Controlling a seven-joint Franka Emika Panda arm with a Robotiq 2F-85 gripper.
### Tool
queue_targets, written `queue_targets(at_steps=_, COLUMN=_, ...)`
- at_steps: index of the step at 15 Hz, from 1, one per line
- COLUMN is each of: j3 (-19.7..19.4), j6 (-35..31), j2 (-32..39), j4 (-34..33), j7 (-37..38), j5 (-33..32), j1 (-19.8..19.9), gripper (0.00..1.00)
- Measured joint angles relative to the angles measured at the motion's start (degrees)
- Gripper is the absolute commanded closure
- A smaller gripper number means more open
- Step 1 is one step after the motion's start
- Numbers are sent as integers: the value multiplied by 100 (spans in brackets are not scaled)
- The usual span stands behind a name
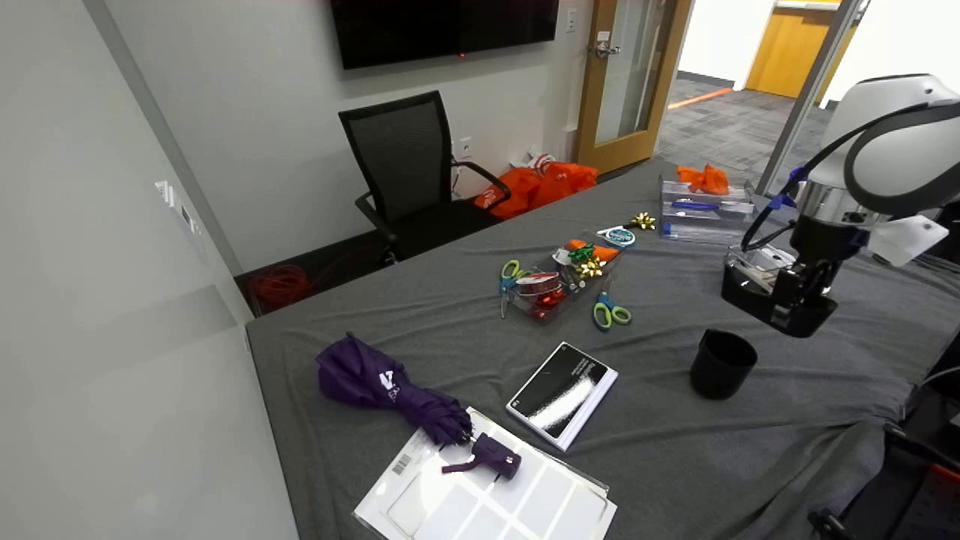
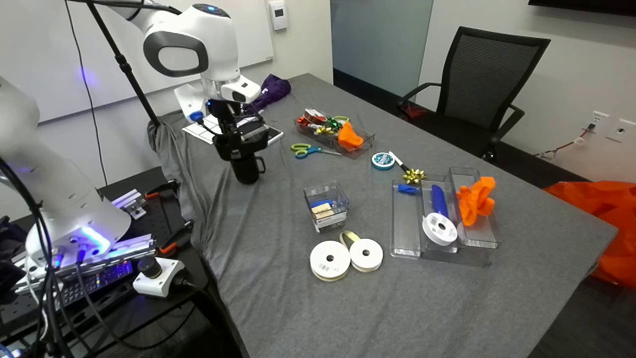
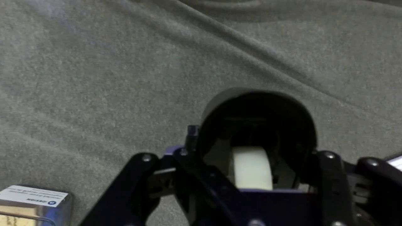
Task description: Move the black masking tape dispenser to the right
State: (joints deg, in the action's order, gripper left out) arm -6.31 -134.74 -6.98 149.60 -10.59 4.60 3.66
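Both exterior views raised, angled down across the surface [image 1: 435, 307]; chair [image 1: 405, 157] shared. In an exterior view, wall screen [image 1: 450, 30] ahead; in an exterior view, robot base [image 2: 74, 214] near, frame left. Wrist view: close, steeply down past the hand [image 3: 253, 150].

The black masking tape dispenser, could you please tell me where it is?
In an exterior view, the black masking tape dispenser is left of centre, held in the gripper, seen just above the black mug.
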Motion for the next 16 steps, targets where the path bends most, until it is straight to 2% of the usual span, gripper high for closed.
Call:
queue_targets(at_steps=4, j3=-400, j6=-179, j2=-5, j4=319, j7=-451, j5=-841, j1=351, gripper=58)
queue_targets(at_steps=11, j3=-839, j6=-1490, j2=398, j4=695, j7=-405, j5=-2513, j1=945, gripper=58)
queue_targets(at_steps=16, j3=-1053, j6=-2466, j2=1052, j4=610, j7=-367, j5=-2874, j1=1133, gripper=58)
